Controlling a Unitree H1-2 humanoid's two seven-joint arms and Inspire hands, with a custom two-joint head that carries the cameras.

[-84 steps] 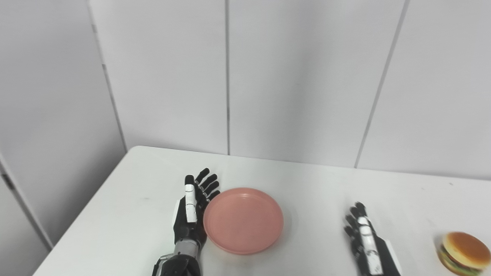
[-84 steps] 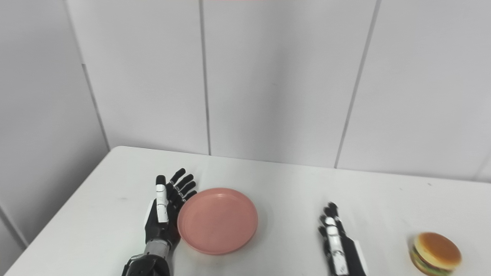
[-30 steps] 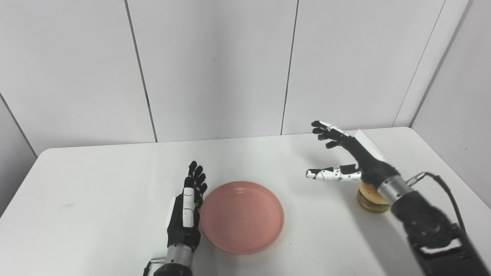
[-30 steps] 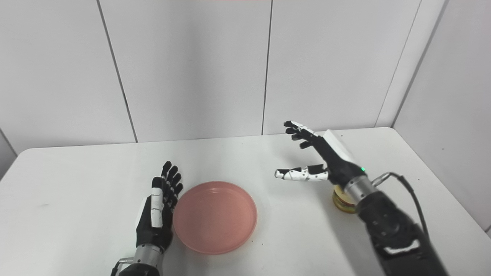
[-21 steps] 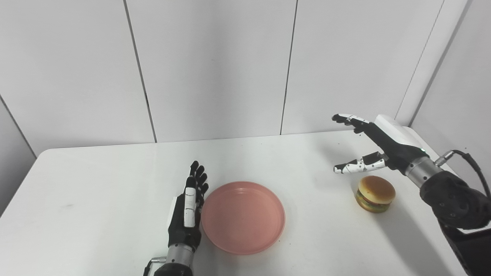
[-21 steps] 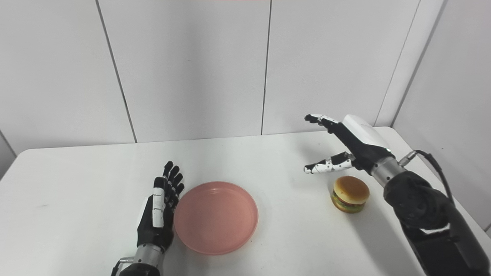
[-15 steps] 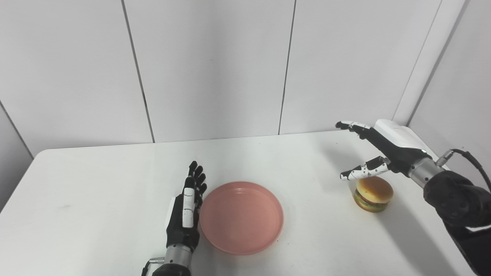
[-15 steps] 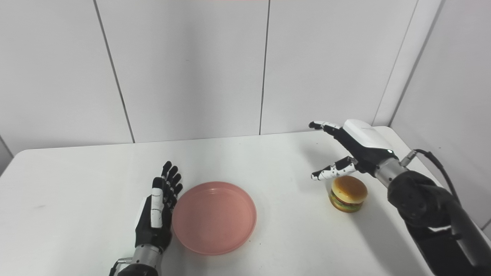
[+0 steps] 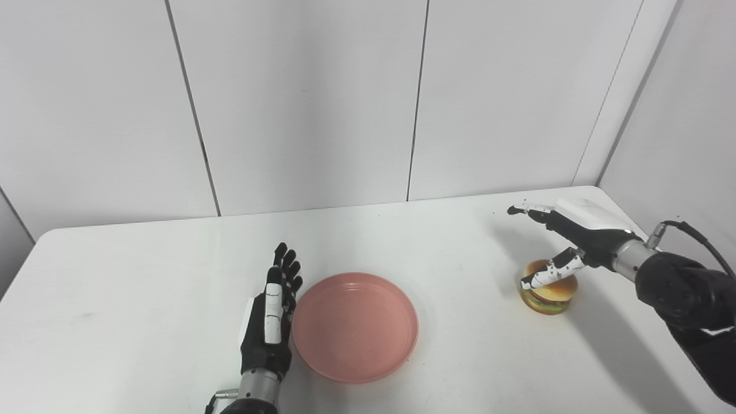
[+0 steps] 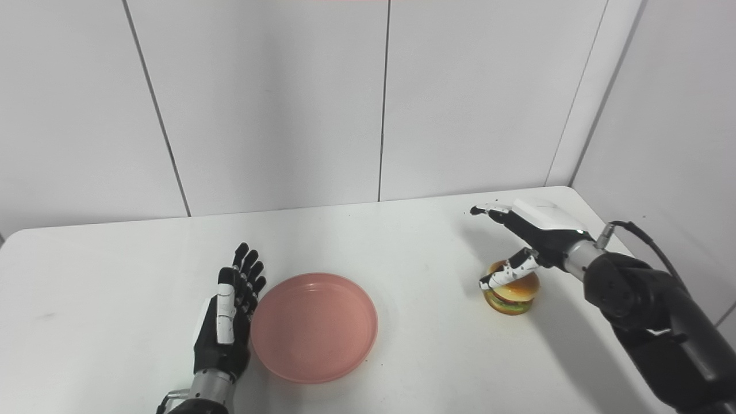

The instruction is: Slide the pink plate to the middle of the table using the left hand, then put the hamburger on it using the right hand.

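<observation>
1. The robot's black and white right hand [image 9: 555, 241] is coming down over the small toy hamburger with a tan bun and green and brown layers [image 9: 546, 294]. A moment ago it was up high above the burger. Now its thumb is lying across the top of the bun, and its other fingers [image 9: 526, 210] are reaching out past the burger, toward the wall.

2. The right hand is spread wide and is not squeezing anything yet. The burger is still sitting on the flat white table [image 9: 144, 276], over on the right side, well apart from the plate.

3. This looks like the start of the grab. The hand is in place, so the next job is probably to curl the fingers around the bun and lift.

4. The round pink plastic plate [image 9: 355, 326] is sitting near the middle of the table, close to the front edge. It is bare inside. The sliding part looks finished.

5. The black and white left hand [image 9: 268, 322] is resting on its edge, fingers straight and close together, holding nothing. It is just beside the plate's left rim, maybe touching it, but that is hard to tell. It has stayed there while the right hand moved.

6. Compared with the earliest picture, the whole view is turning to the right. Back then the burger was at the far right edge and the right hand was low near the front. Now both are easy to see.

7. The burger is round and smooth, so it could slip if the fingers close too far to one side.
</observation>
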